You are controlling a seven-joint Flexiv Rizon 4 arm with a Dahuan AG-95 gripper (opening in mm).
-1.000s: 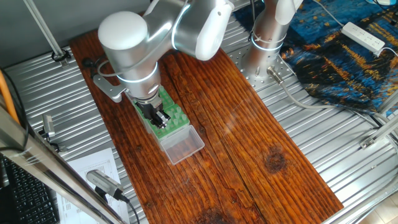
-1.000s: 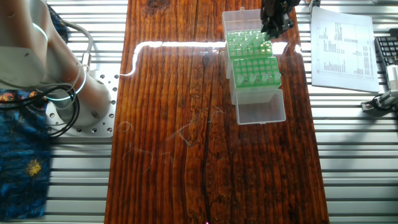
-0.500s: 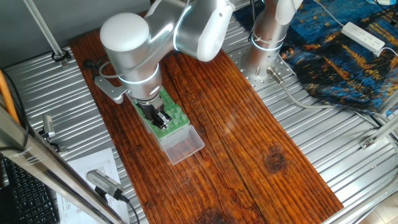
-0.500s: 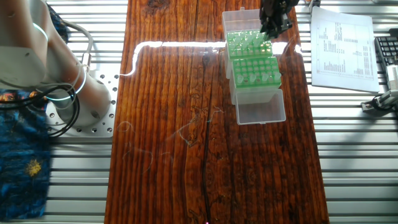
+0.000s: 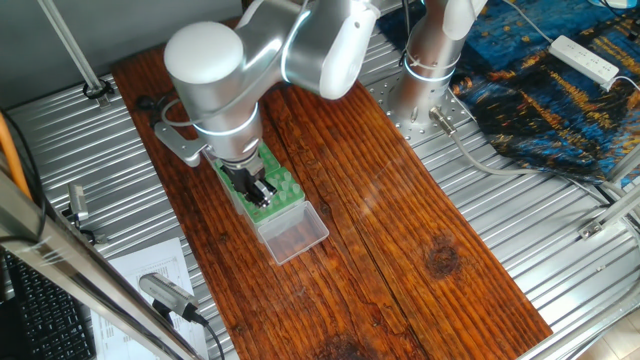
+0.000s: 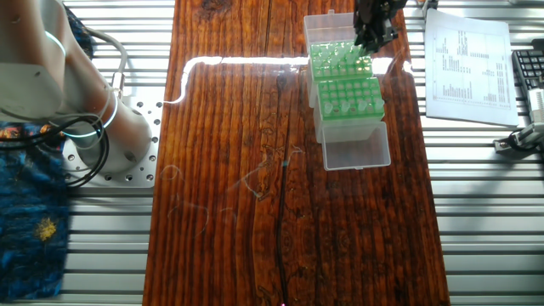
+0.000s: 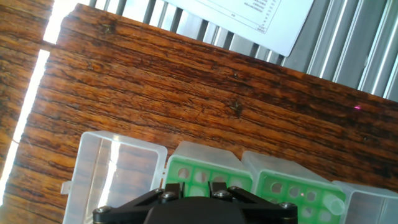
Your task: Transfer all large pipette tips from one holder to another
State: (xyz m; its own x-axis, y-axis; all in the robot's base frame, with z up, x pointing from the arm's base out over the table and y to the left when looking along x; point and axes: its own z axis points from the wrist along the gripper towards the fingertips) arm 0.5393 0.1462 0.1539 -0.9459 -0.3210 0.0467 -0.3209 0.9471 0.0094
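Observation:
Two green holders stand end to end near the wooden table's edge: one [image 6: 333, 59] under the hand and a second [image 6: 350, 95] beside it. Pale large pipette tips [image 6: 361, 105] show as whitish round ends in the second holder, and one [image 7: 334, 205] stands out in the hand view. My gripper [image 6: 374, 36] hangs low over the far corner of the first holder [image 7: 205, 176]. Its black fingers [image 7: 219, 187] stand close together with a narrow gap. Anything between them is hidden by the hand. In the one fixed view the gripper [image 5: 259, 189] covers much of the holders [image 5: 278, 187].
Clear hinged lids lie open at both ends of the holders [image 6: 357, 150] [image 7: 115, 177]. A printed sheet [image 6: 469, 64] lies on the ribbed metal bench beside the table. The arm's base [image 6: 110, 136] stands on the opposite side.
The arm's upper joints have drifted slightly sideways in the one fixed view. The gripper stays over the same corner of the holder.

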